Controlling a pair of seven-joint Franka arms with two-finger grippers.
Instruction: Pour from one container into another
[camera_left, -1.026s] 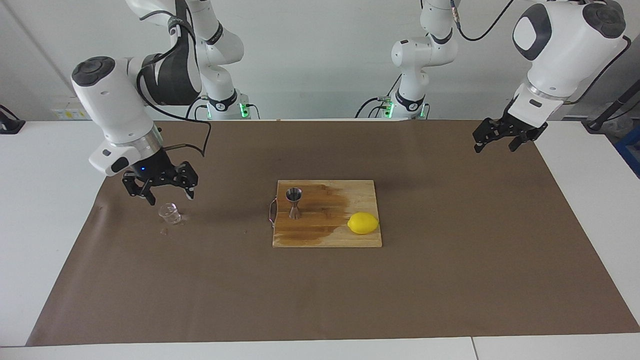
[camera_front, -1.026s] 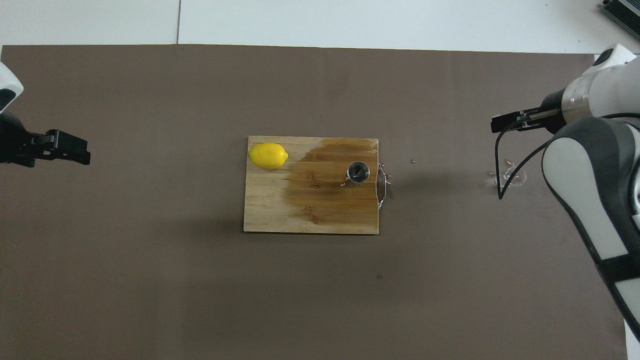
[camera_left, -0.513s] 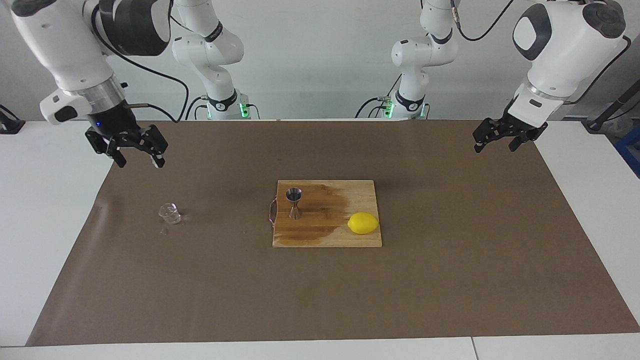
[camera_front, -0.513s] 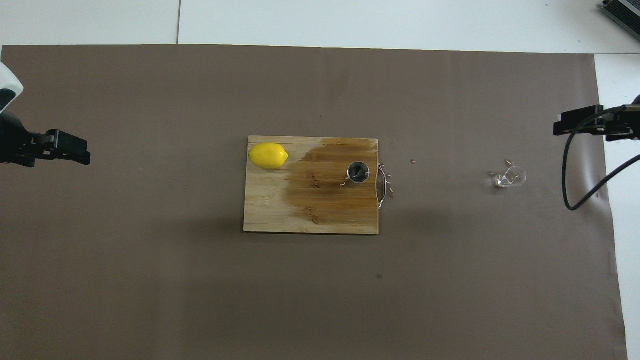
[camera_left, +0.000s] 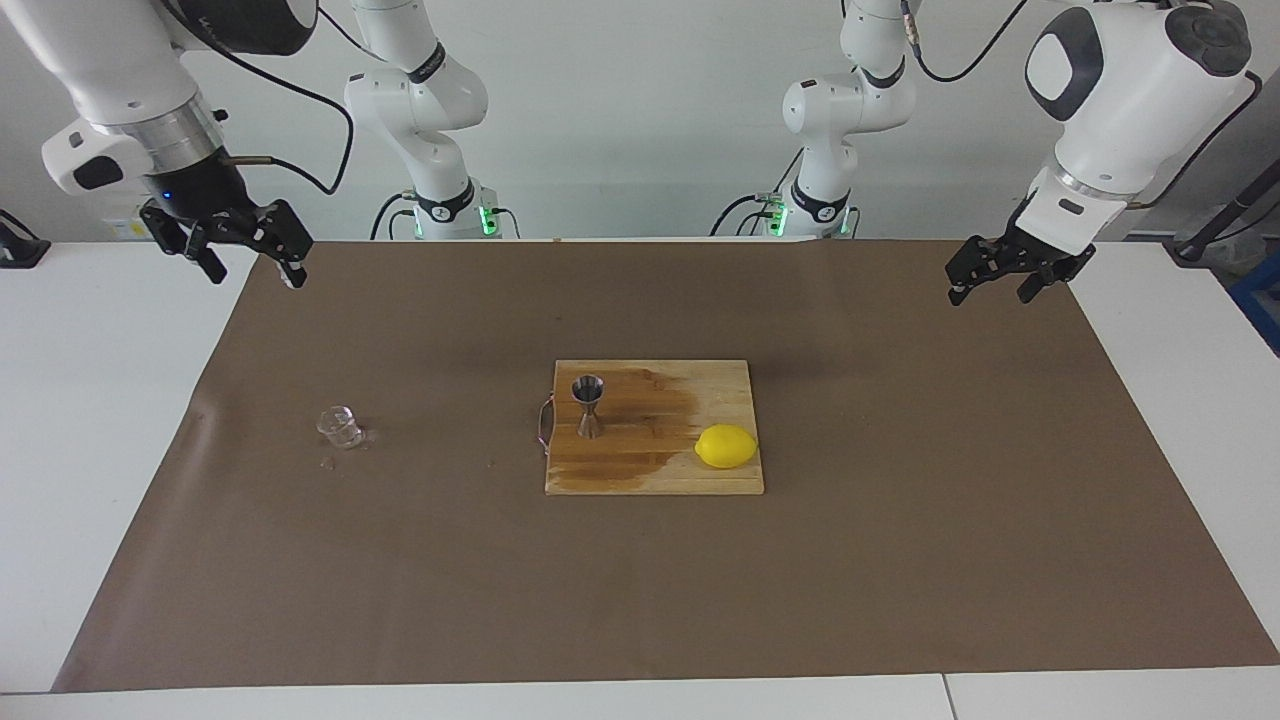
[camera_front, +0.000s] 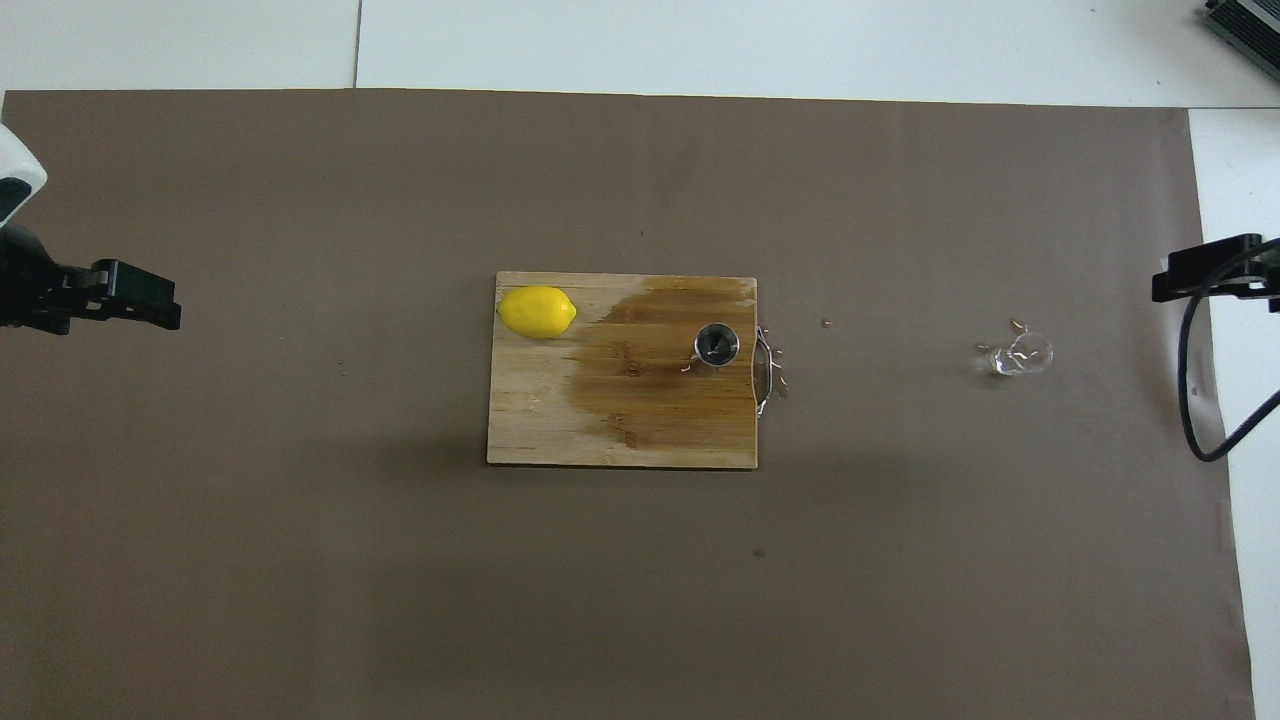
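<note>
We see two arms raised above a table covered by a brown mat (camera_left: 900, 560). The right gripper (camera_left: 250, 262) hangs over the mat's edge at the right arm's end of the table; its jaws stand apart, they hold nothing and they touch nothing. The left gripper (camera_left: 993, 285) hangs over the mat near the left arm's end; its jaws likewise stand apart and are empty. In the overhead view we find only the tips of each: the left gripper (camera_front: 140, 305) at one side margin, the right gripper (camera_front: 1200, 275) at the other.

The cup (camera_left: 340, 426) stands upright on the mat toward the right arm's end, well apart from both grippers; we note small droplets or specks on the mat just beside it. The jigger (camera_left: 588, 405) stands upright on the board (camera_left: 650, 475) at mid-table, at the board's edge toward the right arm. A dark wet-looking stain (camera_left: 650, 420) spreads over the board around the jigger. The lemon (camera_left: 726, 446) lies on the board at the corner toward the left arm, apart from the jigger. A thin wire loop (camera_left: 545, 425) shows at the board's edge just beside the jigger.
</note>
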